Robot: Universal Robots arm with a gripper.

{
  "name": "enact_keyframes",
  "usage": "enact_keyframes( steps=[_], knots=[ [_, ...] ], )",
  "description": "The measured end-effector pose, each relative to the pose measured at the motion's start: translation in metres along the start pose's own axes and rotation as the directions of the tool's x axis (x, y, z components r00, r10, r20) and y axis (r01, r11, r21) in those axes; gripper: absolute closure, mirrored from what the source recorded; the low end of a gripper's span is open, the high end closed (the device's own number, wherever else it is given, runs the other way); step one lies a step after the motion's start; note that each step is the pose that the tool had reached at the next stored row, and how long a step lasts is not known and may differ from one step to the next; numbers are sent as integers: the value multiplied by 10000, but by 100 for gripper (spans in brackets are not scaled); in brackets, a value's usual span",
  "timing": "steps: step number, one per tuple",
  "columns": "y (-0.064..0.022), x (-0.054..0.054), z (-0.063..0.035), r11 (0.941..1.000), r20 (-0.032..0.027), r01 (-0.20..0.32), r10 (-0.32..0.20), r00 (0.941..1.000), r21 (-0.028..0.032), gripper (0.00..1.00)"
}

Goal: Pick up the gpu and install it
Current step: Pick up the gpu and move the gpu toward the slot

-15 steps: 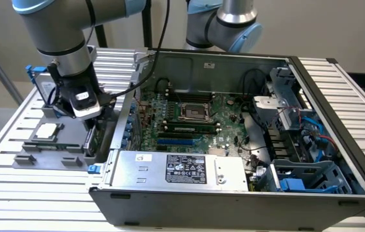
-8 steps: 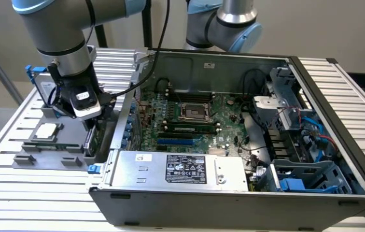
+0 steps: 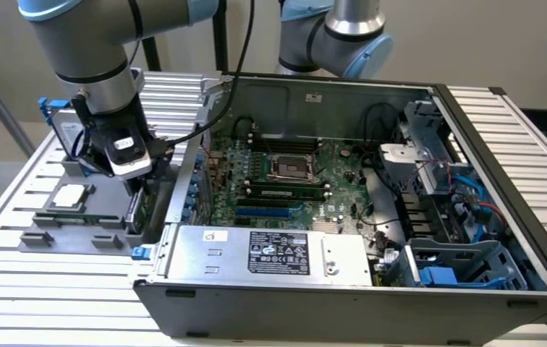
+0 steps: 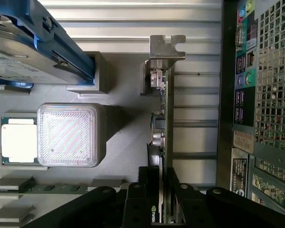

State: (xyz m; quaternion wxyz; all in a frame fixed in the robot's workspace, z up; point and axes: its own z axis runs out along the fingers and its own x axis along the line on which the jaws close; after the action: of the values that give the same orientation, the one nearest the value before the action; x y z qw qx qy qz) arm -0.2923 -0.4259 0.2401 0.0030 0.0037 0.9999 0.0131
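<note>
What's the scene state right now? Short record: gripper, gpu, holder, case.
gripper: shut on the gpu, a finger on each face of the card
gpu: standing on edge at the gray holder, silver bracket at the end away from the gripper
holder: outside the case, on the exterior view's left; also carries a cpu and a hard drive in a blue frame
case: open, motherboard exposed, gpu not yet installed

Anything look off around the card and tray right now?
Nothing stands out. The gpu, a thin dark green card with a silver metal bracket, stands on edge, straight, in the grey moulded tray. The gripper has its jaws closed on the card's end away from the bracket. No tilt, damage or loose parts visible.
</note>
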Motion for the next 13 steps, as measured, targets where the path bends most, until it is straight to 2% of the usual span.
enact_keyframes(
  steps=[6, 13],
  knots=[
    [1, 0, -34, 10000, 0, 0, 0, 10000, -1, 73],
    [4, -1, -165, 10000, -1, 0, 0, 10000, -2, 73]
  ],
)
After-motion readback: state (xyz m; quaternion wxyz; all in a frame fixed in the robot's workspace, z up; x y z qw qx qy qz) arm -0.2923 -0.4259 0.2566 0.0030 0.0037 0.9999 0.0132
